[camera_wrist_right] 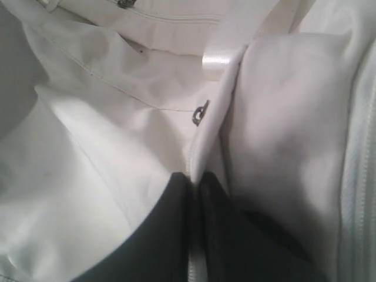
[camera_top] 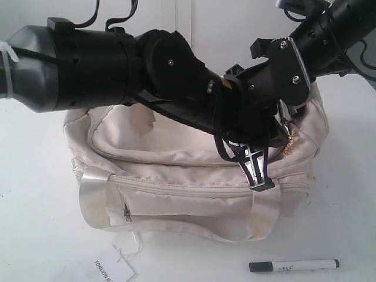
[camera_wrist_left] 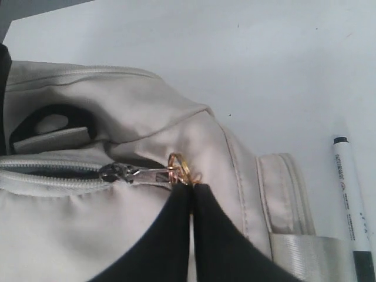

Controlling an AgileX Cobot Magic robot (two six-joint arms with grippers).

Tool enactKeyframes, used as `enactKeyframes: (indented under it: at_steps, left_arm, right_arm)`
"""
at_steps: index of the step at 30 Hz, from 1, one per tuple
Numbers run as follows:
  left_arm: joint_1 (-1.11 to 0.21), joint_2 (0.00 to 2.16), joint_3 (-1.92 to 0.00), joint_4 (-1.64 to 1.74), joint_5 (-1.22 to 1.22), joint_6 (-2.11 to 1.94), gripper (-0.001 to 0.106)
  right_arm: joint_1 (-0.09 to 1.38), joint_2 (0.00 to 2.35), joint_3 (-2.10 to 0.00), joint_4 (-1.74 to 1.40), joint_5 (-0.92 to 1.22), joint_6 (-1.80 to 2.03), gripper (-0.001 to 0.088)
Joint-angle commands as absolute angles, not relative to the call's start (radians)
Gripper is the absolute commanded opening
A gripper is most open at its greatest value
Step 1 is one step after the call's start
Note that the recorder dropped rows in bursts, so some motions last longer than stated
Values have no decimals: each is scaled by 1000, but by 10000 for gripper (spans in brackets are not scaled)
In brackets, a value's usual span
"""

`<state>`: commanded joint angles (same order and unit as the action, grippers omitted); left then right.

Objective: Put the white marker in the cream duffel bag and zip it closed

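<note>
- In front of the cream duffel bag [camera_top: 176, 170], off its right front corner in the exterior view, the white marker [camera_top: 294, 265] lies flat on the white surface [camera_top: 35, 235]. Its black cap points left, and it is outside the bag and touches nothing else.
- In the same view, the left arm [camera_top: 88, 64] and the right arm [camera_top: 329, 29] meet over the bag's right end. A black trussed finger [camera_top: 258, 170] hangs down over the bag's front, above the marker and well apart from it. Which arm it belongs to cannot be told here. A white hang tag [camera_top: 114, 270] lies by the bag's left front corner.
- In the left wrist view, the left end effector [camera_wrist_left: 191, 189] has its tips pressed together, pinching at the gold ring pull [camera_wrist_left: 179, 166] of the top zipper's slider [camera_wrist_left: 114, 172]. The marker lies on the surface past the bag's strapped end, apart from the tips. This view best shows the grip on the ring.
- In the right wrist view, the right end effector [camera_wrist_right: 194, 179] is pressed together on a fold of the bag's cream fabric. A shiny strap [camera_wrist_right: 226, 56] and a small dark zipper pull [camera_wrist_right: 200, 111] are nearby. Fabric fills this view, and the marker shows only in the other two.
</note>
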<state>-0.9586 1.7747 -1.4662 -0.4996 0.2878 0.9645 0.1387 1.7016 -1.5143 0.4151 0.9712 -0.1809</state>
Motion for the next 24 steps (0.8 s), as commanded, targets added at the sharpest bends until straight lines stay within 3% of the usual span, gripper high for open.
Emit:
enactKeyframes:
  at_steps: [24]
  left_arm:
    - [-959, 1775, -1466, -523, 523, 965, 0]
  right_arm:
    - [139, 1701, -1514, 415, 934, -178, 0]
